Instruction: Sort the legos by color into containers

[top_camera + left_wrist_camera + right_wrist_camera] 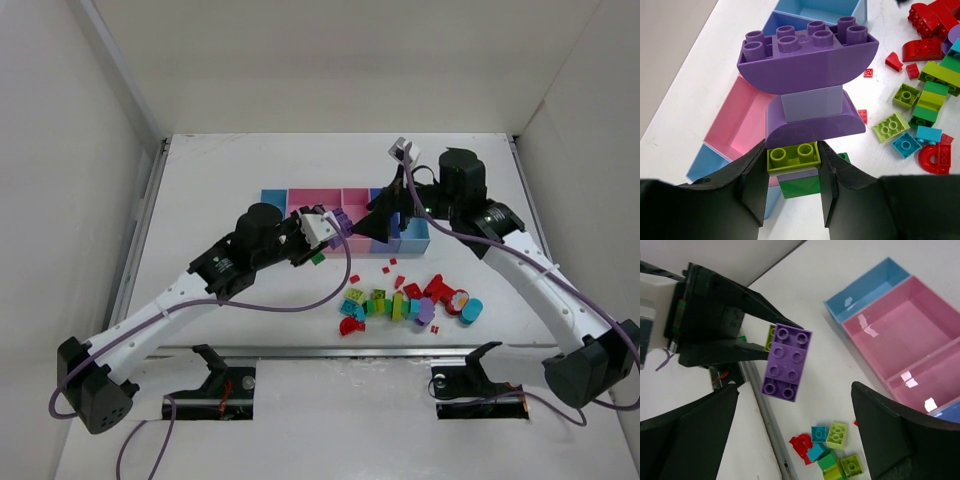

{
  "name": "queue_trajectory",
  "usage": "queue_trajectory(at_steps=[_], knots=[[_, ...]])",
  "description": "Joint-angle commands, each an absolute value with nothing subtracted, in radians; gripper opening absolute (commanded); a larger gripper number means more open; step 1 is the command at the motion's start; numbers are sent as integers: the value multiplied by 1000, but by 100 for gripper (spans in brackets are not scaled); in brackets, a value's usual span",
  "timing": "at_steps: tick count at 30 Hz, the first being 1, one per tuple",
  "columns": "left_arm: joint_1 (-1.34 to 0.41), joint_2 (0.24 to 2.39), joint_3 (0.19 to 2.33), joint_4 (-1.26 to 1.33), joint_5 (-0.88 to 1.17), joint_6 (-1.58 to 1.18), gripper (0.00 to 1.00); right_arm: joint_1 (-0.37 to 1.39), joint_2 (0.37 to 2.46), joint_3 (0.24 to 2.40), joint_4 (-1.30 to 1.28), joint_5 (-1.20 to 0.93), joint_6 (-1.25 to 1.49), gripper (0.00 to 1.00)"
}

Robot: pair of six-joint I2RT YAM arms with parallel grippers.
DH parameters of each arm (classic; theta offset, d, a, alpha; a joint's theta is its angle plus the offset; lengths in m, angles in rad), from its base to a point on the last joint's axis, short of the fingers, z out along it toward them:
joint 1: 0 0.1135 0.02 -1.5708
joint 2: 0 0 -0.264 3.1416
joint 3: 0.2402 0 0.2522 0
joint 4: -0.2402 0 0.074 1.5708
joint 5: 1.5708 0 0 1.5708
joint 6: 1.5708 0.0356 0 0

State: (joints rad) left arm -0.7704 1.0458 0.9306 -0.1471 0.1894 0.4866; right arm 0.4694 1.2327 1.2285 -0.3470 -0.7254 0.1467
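My left gripper (792,167) is shut on a stack of joined legos: a lime brick (792,156) between the pads, a green brick (800,186) under it, and purple rounded bricks (807,62) above. In the top view this gripper (325,232) holds the stack (340,218) over the containers (300,197). My right gripper (385,225) is open and empty, close to the right of the stack. In the right wrist view its fingers (890,430) stand wide apart, and the purple brick (787,362) hangs beyond them.
Loose legos (410,300) in red, lime, green, cyan and purple lie in front of the bins, right of centre; they also show in the left wrist view (920,100). The wide pink bin (900,330) and the light blue bin (865,287) look empty. White walls enclose the table.
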Motion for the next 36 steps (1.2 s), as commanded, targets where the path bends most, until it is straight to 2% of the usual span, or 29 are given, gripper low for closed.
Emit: queue_trajectory(at_steps=[1, 9, 11, 12, 16, 17, 21, 23, 24, 25, 36], knots=[[-772, 1028, 945, -60, 218, 520, 0, 517, 1221, 1250, -251, -743, 176, 100], [-772, 1028, 956, -60, 245, 520, 0, 561, 1313, 1291, -242, -675, 186, 100], [-772, 1028, 956, -60, 245, 520, 0, 572, 1324, 1292, -242, -654, 186, 92], [-772, 1028, 956, -60, 245, 520, 0, 572, 1334, 1292, -242, -653, 186, 81], [-772, 1019, 956, -89, 245, 529, 0, 572, 1345, 1301, -223, -644, 205, 61], [-772, 1019, 947, -89, 245, 529, 0, 572, 1345, 1301, -222, -635, 206, 52], [-761, 1009, 925, -112, 255, 529, 0, 572, 1336, 1292, -222, -623, 206, 39], [-752, 1009, 914, -123, 255, 529, 0, 572, 1336, 1292, -222, -623, 206, 23], [-738, 1009, 902, -123, 255, 529, 0, 572, 1336, 1292, -222, -623, 206, 7], [-729, 1022, 902, -135, 255, 529, 0, 572, 1336, 1292, -222, -635, 206, 2], [-699, 1094, 764, -247, 233, 601, 0, 448, 1301, 1215, -288, -589, 196, 0]])
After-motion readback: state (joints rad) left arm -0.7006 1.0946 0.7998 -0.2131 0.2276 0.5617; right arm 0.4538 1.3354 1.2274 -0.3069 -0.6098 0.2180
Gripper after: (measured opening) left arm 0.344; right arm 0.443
